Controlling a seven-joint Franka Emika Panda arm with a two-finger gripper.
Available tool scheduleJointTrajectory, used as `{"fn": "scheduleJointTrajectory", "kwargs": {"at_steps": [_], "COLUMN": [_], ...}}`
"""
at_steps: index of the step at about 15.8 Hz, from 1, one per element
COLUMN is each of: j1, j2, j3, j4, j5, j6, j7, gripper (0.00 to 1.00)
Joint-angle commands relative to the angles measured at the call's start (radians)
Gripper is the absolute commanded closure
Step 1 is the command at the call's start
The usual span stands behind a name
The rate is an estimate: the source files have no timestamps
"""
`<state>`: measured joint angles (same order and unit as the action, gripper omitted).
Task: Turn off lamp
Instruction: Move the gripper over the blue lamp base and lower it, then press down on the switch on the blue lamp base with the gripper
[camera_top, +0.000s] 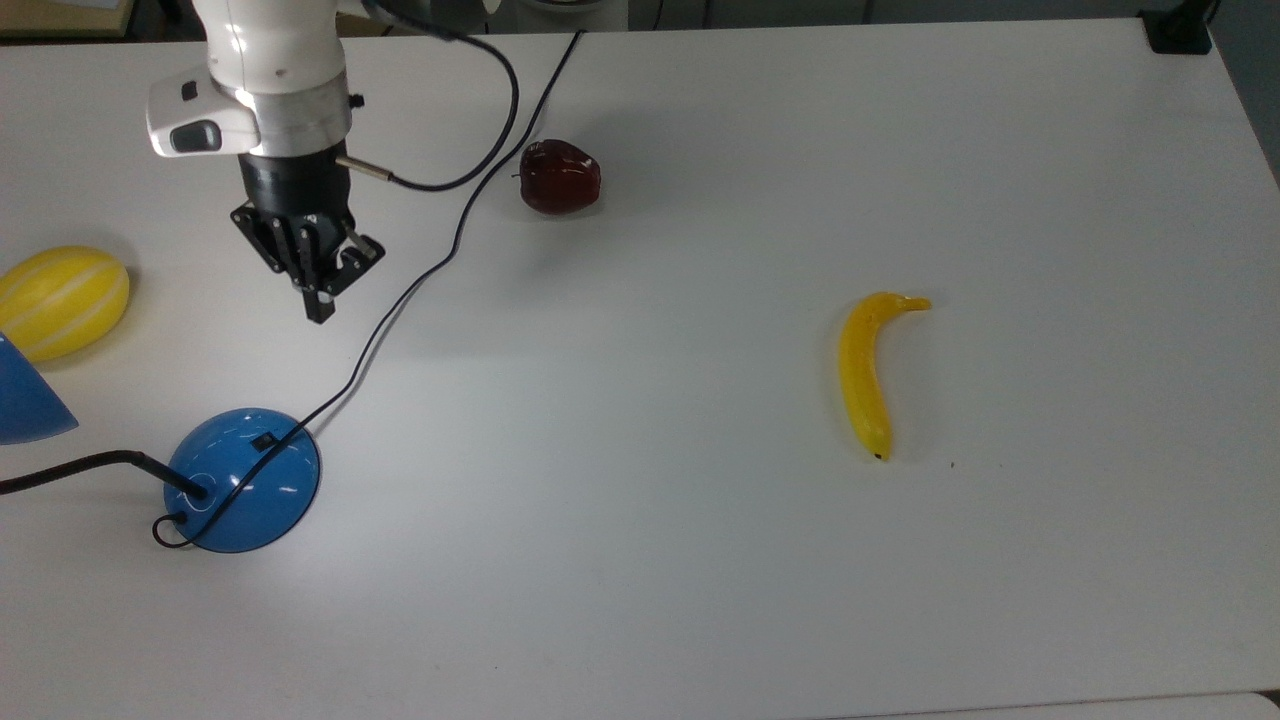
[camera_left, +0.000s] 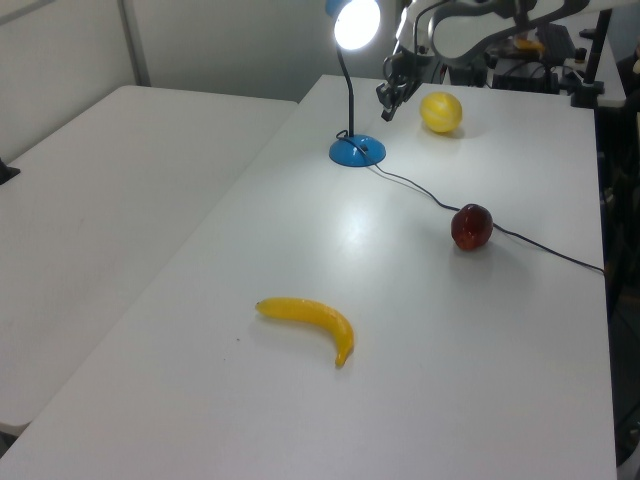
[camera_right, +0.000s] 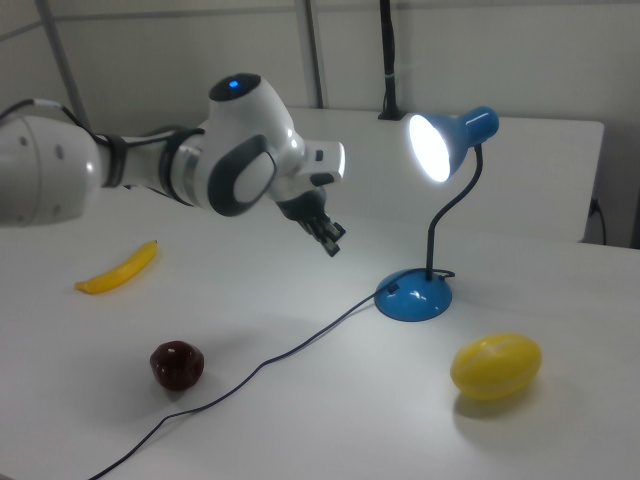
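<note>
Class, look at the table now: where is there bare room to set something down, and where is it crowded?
Bare: the wide stretch between the apple and the banana, and the near strip below the banana in the top view. Crowded: the top view's left, where the lamp, its cord, the melon and the gripper sit close together.
</note>
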<state>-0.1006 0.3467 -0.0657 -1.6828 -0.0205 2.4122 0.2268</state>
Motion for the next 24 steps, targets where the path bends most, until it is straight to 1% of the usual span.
{"fn": "scheduleJointTrajectory", "kwargs": {"at_steps": [1, 6, 8, 10, 11, 15, 17, 24], "j1": [-0.017, -0.04, -0.044, -0.045, -0.045, -0.001, 0.01, 0.027], "j2": [0.139, 0.241, 0.277, 0.302, 0.307, 0.35, 0.365, 0.362], "j3": [-0.009, -0.017, -0.028, -0.031, -0.032, -0.1, -0.115, -0.117], "j4": [0.132, 0.225, 0.265, 0.285, 0.285, 0.284, 0.284, 0.267], "j5": [-0.064, -0.085, -0.105, -0.128, -0.134, -0.134, -0.134, -0.139], "j6": [0.045, 0.099, 0.102, 0.105, 0.117, 0.183, 0.203, 0.203], "j7": [0.088, 0.152, 0.19, 0.218, 0.226, 0.275, 0.276, 0.275], "gripper": [1.0, 1.0, 1.0, 1.0, 1.0, 1.0, 1.0, 1.0]}}
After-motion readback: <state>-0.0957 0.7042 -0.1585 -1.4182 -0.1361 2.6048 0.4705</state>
